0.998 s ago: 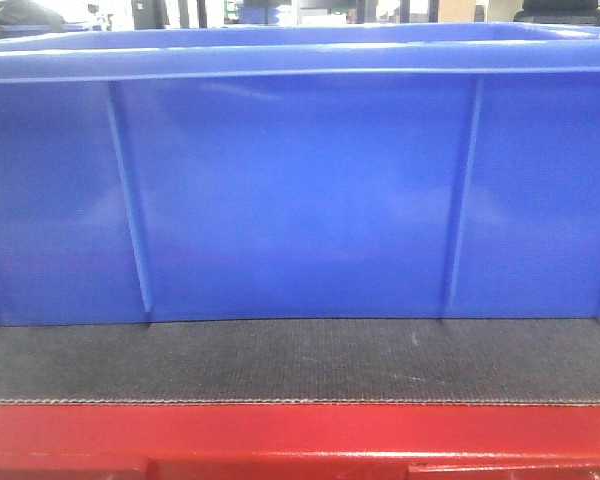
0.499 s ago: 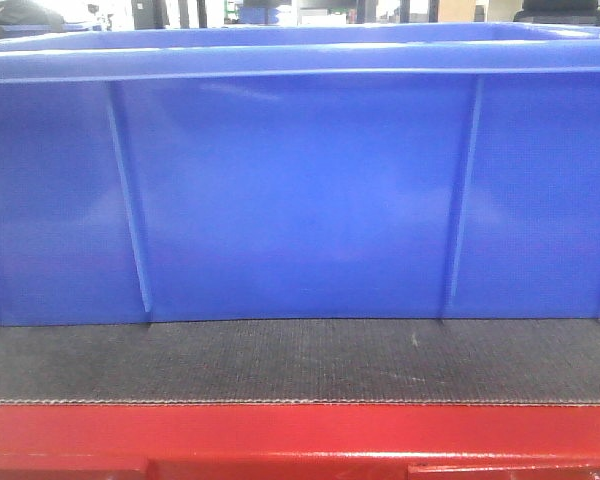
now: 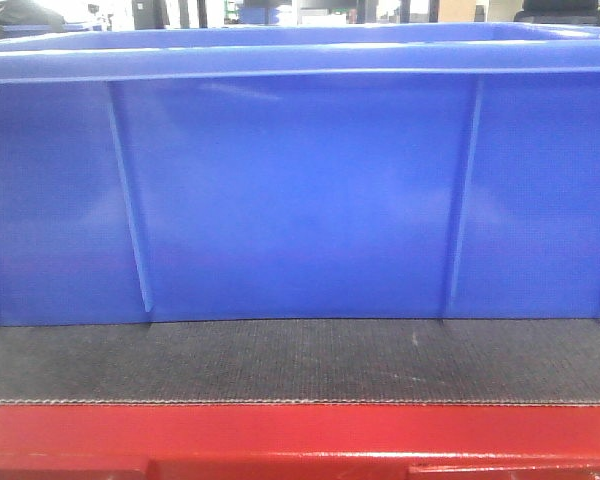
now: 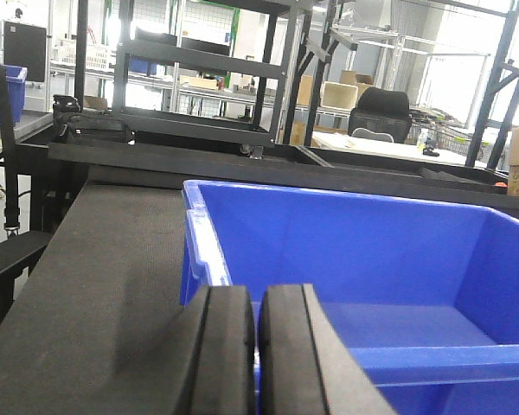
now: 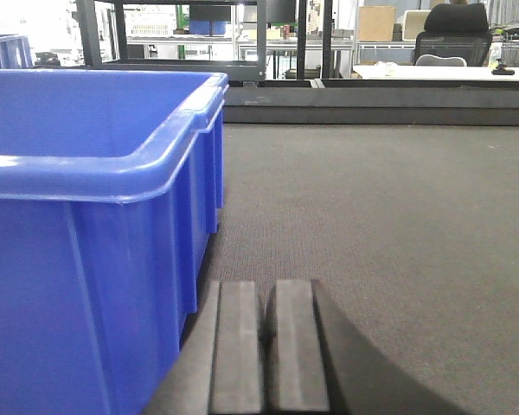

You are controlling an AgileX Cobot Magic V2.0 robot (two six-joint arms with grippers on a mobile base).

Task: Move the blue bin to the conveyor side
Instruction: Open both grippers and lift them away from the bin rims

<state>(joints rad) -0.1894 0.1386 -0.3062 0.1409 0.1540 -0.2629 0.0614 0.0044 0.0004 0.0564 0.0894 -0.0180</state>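
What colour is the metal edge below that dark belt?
Red; the frame under the belt shows best in the front-facing view.

A black metal shelving rack (image 4: 199,82) with several flat tiers stands in the background of the left wrist view. To its left, a smaller blue plastic bin (image 4: 2,93) sits on a pale counter (image 4: 17,130). A black high-backed office chair (image 4: 381,111) stands to the right of the rack, just behind a white counter (image 4: 389,147) strewn with small items too blurred to name. Brown cardboard boxes (image 4: 342,91) are stacked beside the chair. In the right wrist view, another brown cardboard box (image 5: 376,23) rests up high near a black office chair (image 5: 454,30).
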